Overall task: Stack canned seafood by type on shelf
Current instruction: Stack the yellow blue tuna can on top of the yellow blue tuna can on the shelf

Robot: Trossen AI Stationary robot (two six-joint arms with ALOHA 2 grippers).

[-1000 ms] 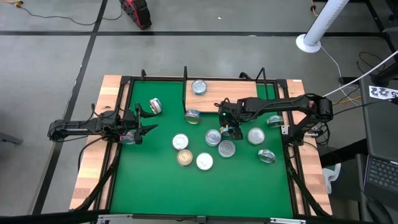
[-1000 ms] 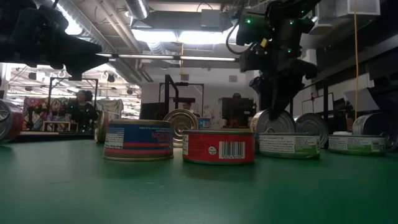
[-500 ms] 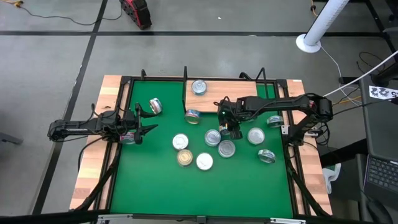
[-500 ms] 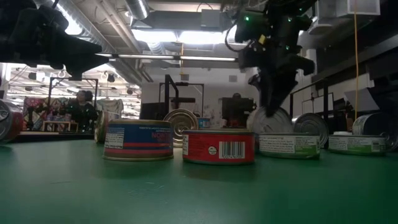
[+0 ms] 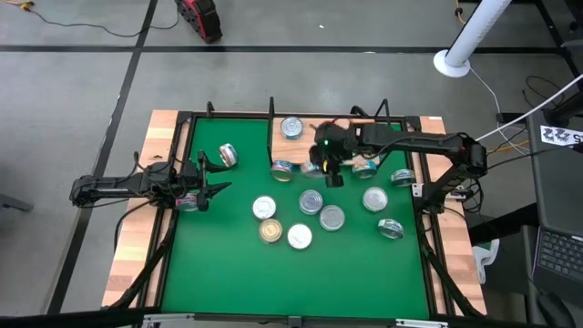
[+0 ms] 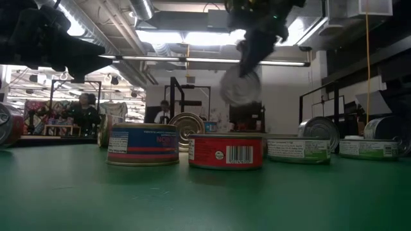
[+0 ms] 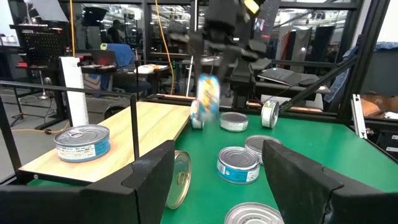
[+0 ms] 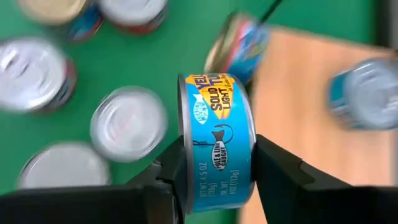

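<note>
Teal-blue tin [image 8: 216, 140] in right tool [image 8: 214, 165]: label reads "SOLID LIGHT", partial "YEL…"; rest partly legible.

Backlit low view, motion-blurred tins

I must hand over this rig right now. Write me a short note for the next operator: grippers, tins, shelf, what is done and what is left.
Right gripper: shut on a blue tin, held on edge in the air near the shelf.
Left gripper: open, waiting at the mat's left side.
Done: one blue tin stands on the shelf.
Left: place the held tin, then sort the others. Two tins stand on edge at the shelf's edge; about nine more lie on the mat.
</note>
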